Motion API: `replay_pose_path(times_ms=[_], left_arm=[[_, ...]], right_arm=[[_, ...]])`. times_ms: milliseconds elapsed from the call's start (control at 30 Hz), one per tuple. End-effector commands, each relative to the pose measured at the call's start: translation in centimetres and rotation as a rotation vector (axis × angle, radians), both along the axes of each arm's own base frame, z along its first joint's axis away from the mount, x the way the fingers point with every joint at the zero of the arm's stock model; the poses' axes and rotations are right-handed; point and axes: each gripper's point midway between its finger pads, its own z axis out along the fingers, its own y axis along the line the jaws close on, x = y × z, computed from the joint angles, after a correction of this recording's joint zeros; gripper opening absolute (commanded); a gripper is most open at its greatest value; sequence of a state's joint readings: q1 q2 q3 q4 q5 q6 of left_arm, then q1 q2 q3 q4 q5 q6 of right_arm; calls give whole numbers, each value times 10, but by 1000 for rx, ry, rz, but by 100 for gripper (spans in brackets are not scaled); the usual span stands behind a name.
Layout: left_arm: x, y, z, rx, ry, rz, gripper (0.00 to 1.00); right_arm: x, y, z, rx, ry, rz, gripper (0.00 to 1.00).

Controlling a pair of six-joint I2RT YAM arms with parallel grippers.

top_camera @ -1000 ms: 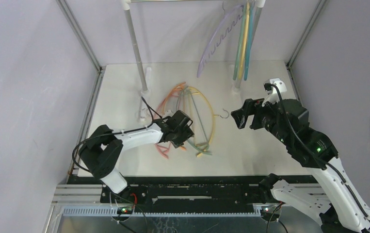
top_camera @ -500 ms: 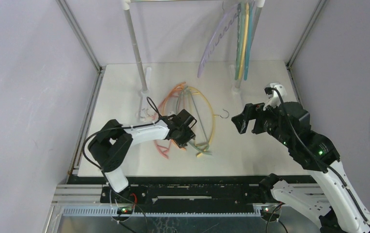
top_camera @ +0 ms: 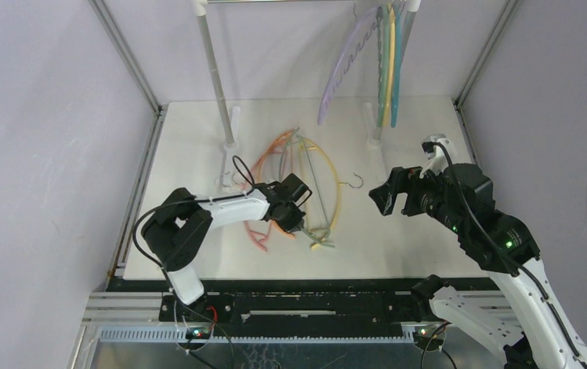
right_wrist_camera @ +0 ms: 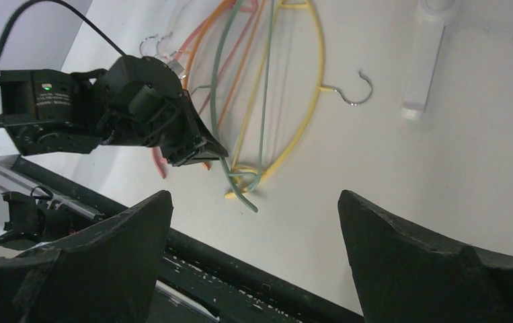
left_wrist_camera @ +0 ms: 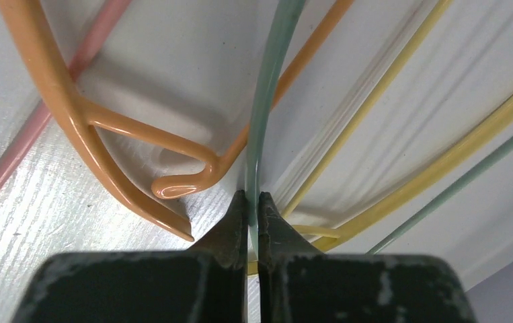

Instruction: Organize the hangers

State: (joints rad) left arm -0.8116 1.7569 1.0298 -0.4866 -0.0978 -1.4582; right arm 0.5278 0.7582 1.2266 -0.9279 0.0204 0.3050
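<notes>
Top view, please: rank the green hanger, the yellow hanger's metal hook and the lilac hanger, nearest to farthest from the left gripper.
1. green hanger: clamped between the fingers of the left gripper, in the pile.
2. yellow hanger's metal hook: lying off to the right of the pile.
3. lilac hanger: hanging at the far back.

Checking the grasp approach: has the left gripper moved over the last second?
Yes. The left gripper moved down slightly and closed on the green hanger.
</notes>
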Motion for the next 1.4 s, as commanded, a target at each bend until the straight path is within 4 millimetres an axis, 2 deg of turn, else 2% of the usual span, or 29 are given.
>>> replay_pose_path(times_ms=[0, 133, 300, 433, 567, 633, 733, 867, 933, 1033, 1200, 1367], left_arm=[[-2, 25, -9, 110, 2, -28, 0], [9, 39, 12, 159, -101, -68, 0], [27, 64, 66, 282, -299, -181, 0], [36, 97, 103, 467, -400, -265, 0], [40, 122, 125, 595, -467, -304, 0], [46, 132, 139, 681, -504, -330, 0], [60, 149, 171, 846, -555, -367, 0], [87, 163, 220, 1013, -603, -389, 0], [104, 169, 244, 1039, -641, -366, 0], [121, 177, 283, 1120, -692, -336, 0], [131, 186, 340, 1253, -774, -290, 0], [132, 193, 379, 1321, -837, -240, 0]], right_arm=[[-1, -4, -3, 16, -2, -23, 100], [-2, -4, -4, 20, 3, -26, 99], [0, -2, -1, 33, -10, -21, 99], [4, 5, 4, 59, -23, -6, 98], [7, 15, 12, 96, -38, 30, 98], [9, 19, 16, 114, -46, 43, 98], [11, 26, 20, 135, -48, 65, 98], [15, 36, 23, 140, -32, 98, 100], [17, 38, 34, 150, -52, 107, 100], [19, 38, 39, 146, -66, 111, 100], [21, 38, 41, 135, -67, 112, 100], [23, 40, 42, 141, -69, 110, 100]])
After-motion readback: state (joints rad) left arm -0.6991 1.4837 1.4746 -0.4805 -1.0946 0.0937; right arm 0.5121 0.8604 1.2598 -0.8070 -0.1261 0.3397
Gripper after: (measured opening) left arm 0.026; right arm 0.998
